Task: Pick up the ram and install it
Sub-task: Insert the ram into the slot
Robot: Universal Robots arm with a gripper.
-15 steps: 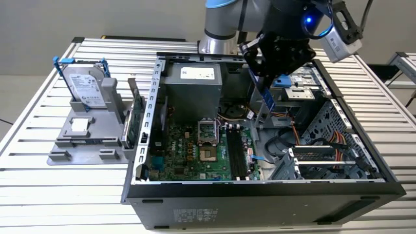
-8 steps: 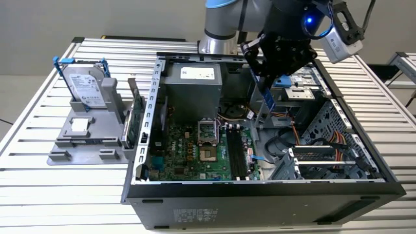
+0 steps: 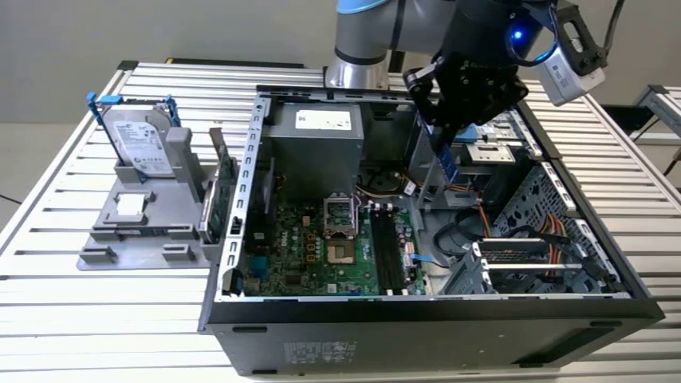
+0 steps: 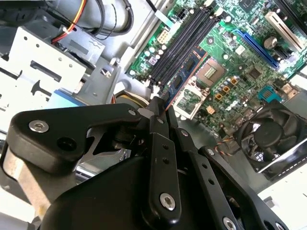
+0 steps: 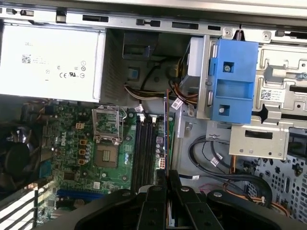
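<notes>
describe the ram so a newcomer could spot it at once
Find the open computer case, then the black end effector above it. The ram is the thin bluish strip pinched there, far slimmer than the silver hard drive outside.

Case (image 3: 426, 311) lay open on top, clear air under the gripped ram (image 3: 451, 159); memory slots (image 3: 388, 247) sat between processor socket (image 3: 338, 212) and drive cage (image 3: 553, 209), with cables (image 3: 509, 230) alongside.

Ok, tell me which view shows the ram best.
The second wrist view: the ram shows its bluish face and dark chips, sticking out from the tool shut on it. The exterior view shows it as a narrow blue strip under the tool; the first wrist view shows it edge-on, a thin line.
</notes>
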